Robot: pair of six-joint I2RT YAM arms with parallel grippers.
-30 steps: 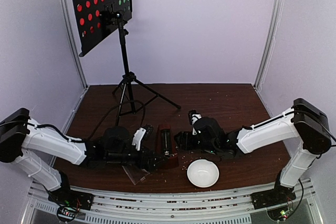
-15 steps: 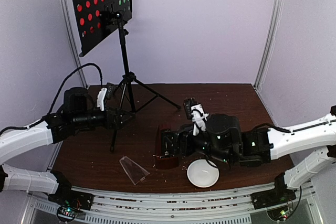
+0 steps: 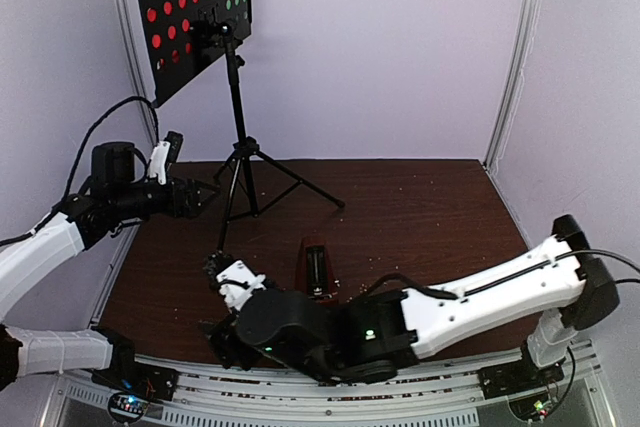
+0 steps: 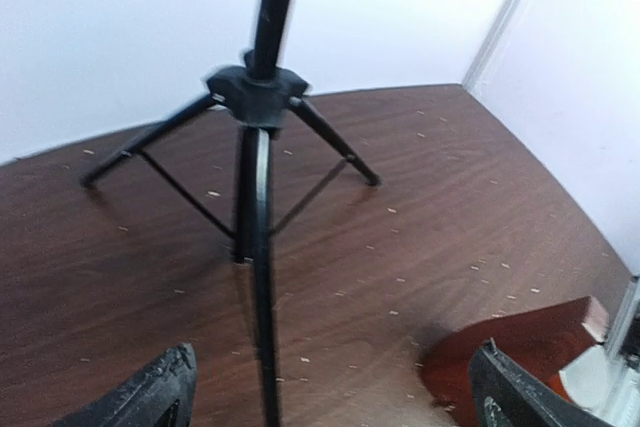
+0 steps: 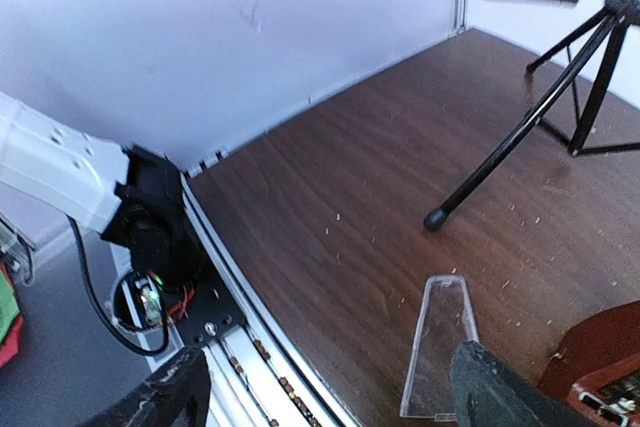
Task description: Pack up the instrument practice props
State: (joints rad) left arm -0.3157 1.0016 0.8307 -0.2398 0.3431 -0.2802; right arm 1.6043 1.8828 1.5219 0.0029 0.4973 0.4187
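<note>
The black perforated music stand (image 3: 190,17) stands at the back left on its tripod (image 3: 245,154), with the red and green sheets showing through its holes. My left gripper (image 3: 204,194) is open and empty, held above the table just left of the tripod. In the left wrist view (image 4: 330,397) a tripod leg (image 4: 262,297) runs between the spread fingers. The red-brown metronome (image 3: 316,269) sits mid-table. Its clear cover (image 5: 440,347) lies flat near the front edge. My right gripper (image 3: 222,337) is open and empty above the cover and front rail, as the right wrist view (image 5: 330,397) shows.
My right arm (image 3: 450,302) stretches across the front of the table and hides the cover and the white bowl in the top view. The left arm's base (image 5: 150,227) and the slotted front rail (image 5: 240,347) lie close to the right gripper. Small crumbs dot the table.
My left gripper has left the metronome, risen and gone back left to the tripod. My right arm has swung from right of the metronome across to the front left, over the cover.
</note>
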